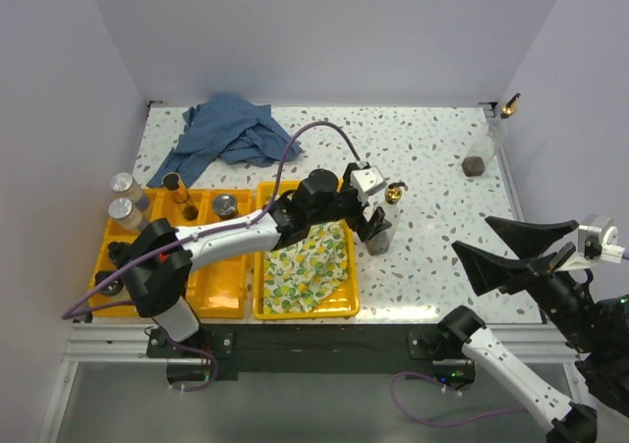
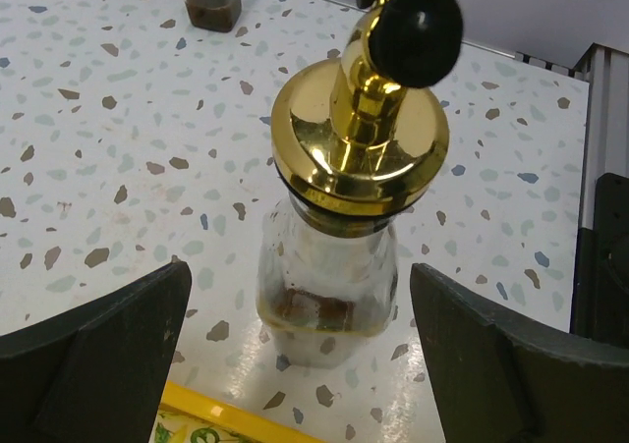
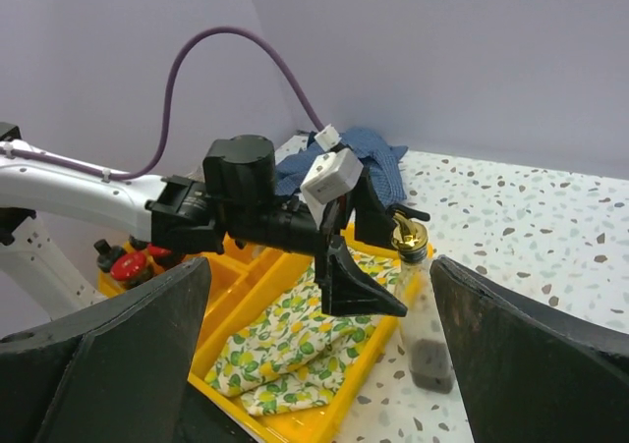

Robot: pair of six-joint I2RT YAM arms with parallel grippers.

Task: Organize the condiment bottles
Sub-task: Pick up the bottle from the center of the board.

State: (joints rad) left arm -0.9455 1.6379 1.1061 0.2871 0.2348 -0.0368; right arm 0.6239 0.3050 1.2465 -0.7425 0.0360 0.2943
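Overhead unclear; wrist view shows left gripper (image 2: pixel 300 286) straddling bottle (image 2: pixel 359 148), apart.

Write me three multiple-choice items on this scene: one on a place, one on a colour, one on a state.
1. The gold-topped bottle stands: A on the table beside a tray; B inside the tray; C on a plate.
2. The back cloth is: A red; B blue; C green.
3. The left gripper is: A shut on the bottle; B shut and empty; C open astride the bottle.
Answers: 1 A, its base rests on the speckled table just off the tray's edge. 2 B, the crumpled cloth is blue. 3 C, the wrist view shows gaps between both fingers and the glass.
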